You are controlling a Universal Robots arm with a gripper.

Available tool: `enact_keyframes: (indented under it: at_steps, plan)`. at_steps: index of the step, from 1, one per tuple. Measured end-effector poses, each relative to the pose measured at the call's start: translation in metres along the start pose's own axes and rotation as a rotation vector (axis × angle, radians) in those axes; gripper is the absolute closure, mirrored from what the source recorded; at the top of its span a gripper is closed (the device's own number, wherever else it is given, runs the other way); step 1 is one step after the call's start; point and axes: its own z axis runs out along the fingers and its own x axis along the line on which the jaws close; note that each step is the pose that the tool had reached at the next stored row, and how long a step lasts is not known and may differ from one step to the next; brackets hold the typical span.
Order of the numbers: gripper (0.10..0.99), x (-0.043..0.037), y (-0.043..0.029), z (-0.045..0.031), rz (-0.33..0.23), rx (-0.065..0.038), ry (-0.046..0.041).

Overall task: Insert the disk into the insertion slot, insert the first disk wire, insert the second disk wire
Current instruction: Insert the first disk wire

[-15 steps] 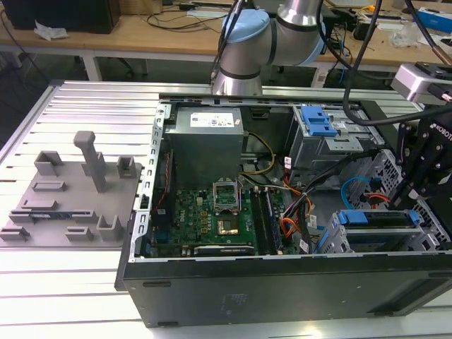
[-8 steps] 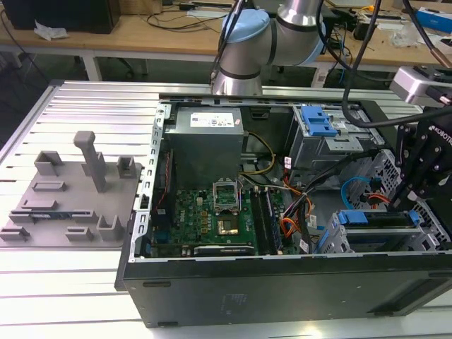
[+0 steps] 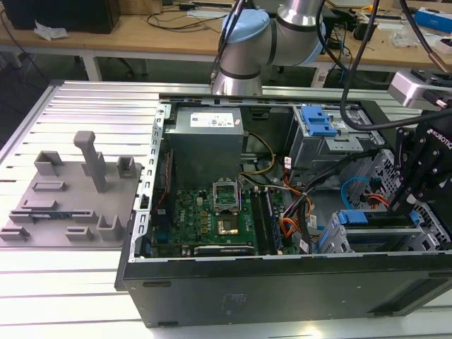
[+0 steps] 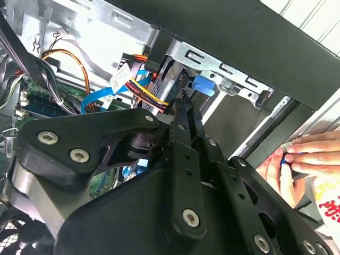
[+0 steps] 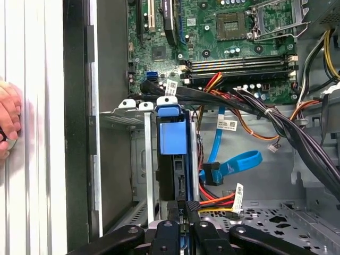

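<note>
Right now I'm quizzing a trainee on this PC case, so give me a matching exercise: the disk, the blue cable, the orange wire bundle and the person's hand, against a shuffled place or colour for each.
Column one:
1. disk
2. second disk wire
3. first disk wire
4. hand

Column two:
A. outside the case, over the slatted table
B. red and orange strands
C. in the insertion slot, framed in blue
D. glossy blue loop

Pairs: 1-C, 2-D, 3-B, 4-A.

surface: ribbed aluminium tabletop (image 3: 70,282) | rear: wooden desks (image 3: 127,34) strewn with cables (image 3: 185,20) | light: even, indoor
</note>
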Motion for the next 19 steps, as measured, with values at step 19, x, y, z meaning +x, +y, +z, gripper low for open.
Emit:
enact_keyframes:
  at_steps: [19]
  plan:
    - [0.847, -0.0036, -0.0002, -0.0040, 0.001, 0.000, 0.0081]
